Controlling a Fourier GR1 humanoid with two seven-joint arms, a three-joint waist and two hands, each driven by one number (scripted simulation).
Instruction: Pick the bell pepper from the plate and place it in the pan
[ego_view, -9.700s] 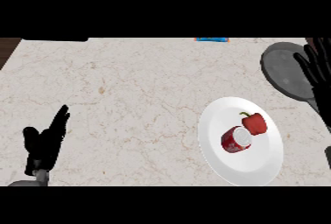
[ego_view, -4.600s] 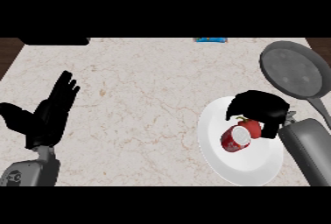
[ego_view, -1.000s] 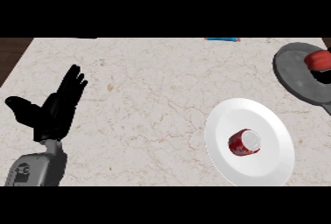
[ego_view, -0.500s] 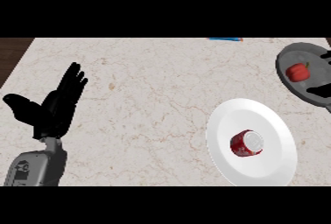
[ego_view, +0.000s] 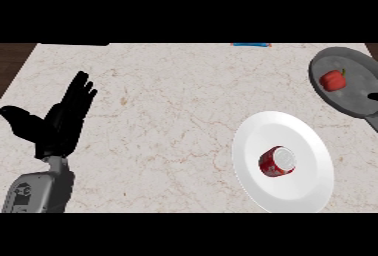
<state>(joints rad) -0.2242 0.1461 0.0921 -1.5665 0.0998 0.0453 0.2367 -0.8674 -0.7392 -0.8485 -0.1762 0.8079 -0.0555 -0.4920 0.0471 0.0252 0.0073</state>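
The red bell pepper (ego_view: 334, 80) lies in the grey pan (ego_view: 353, 100) at the counter's far right. The pan's handle runs down toward the right edge. Nearer to me stands the white plate (ego_view: 297, 192) with a red can (ego_view: 277, 161) standing upright in it. Only a small black part of my right hand (ego_view: 373, 96) shows at the right edge, over the pan and apart from the pepper. My left hand (ego_view: 59, 125) rests open at the left, fingers up, holding nothing.
A blue object (ego_view: 251, 45) pokes in at the counter's back edge. The marble counter (ego_view: 162, 115) stretches between my left hand and the plate. Dark floor (ego_view: 13, 55) shows past the counter's left back corner.
The pepper has gone from the plate to the pan and lies there free. My right hand has drawn back to the right edge. My left hand is unchanged.
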